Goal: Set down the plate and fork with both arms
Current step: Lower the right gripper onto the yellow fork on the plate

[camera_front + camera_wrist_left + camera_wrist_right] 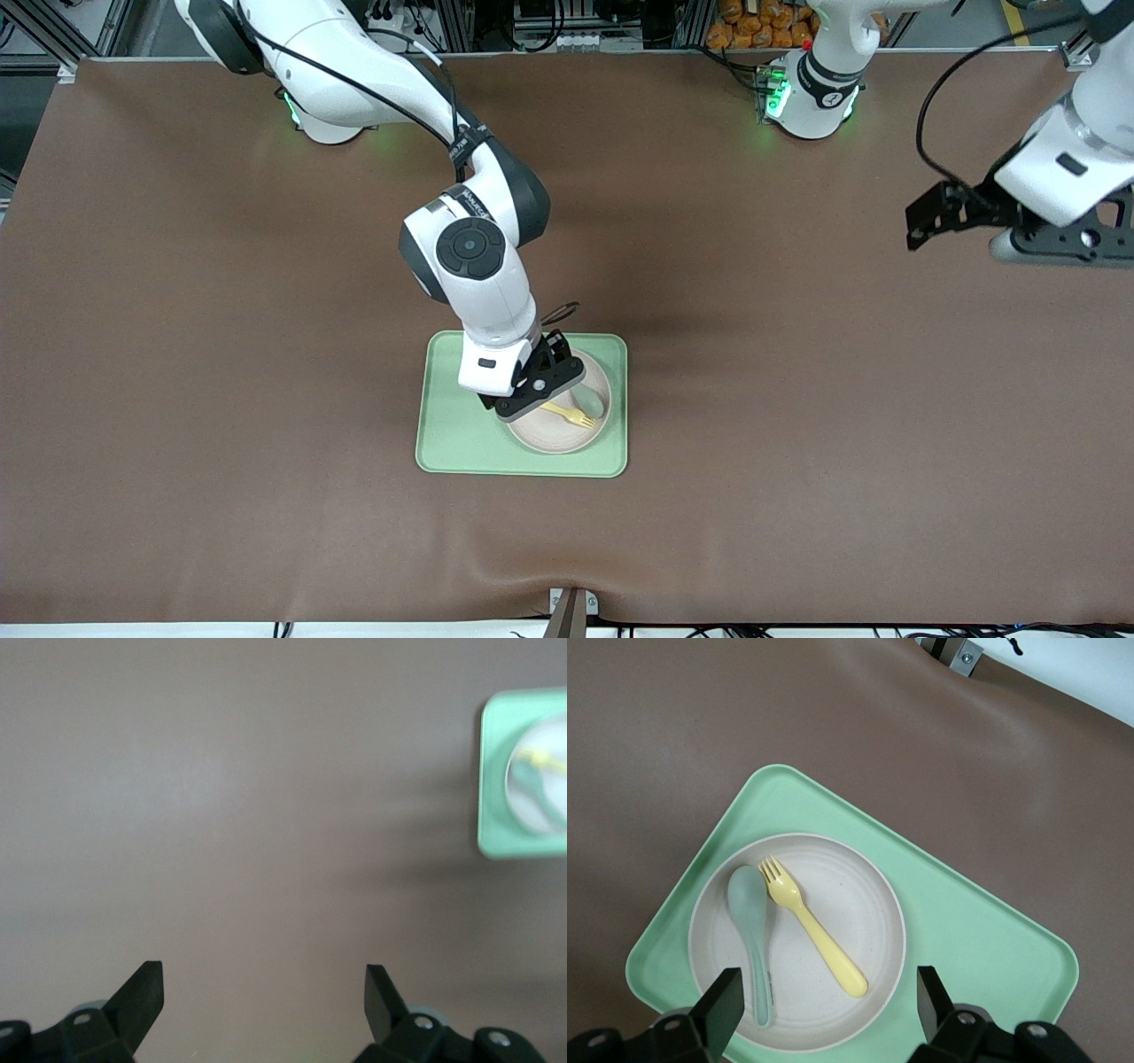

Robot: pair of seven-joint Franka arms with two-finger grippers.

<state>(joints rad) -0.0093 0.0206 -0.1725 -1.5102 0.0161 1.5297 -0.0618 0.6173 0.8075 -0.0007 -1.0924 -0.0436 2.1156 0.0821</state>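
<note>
now the fork (812, 934) lies inside the plate (859, 904) rim.

A tray (443, 443) sits on the counter (221, 354), in the middle between my two arms. The plate (850, 904) lies in the tray, at the end toward my left arm. The fork (811, 926) and a spoon (751, 935) lie on the plate, side by side and just apart. My right pincer (824, 1001) hangs over the plate. My left pincer (264, 992) waits over bare counter at the left arm's end, well apart from the tray.
</note>
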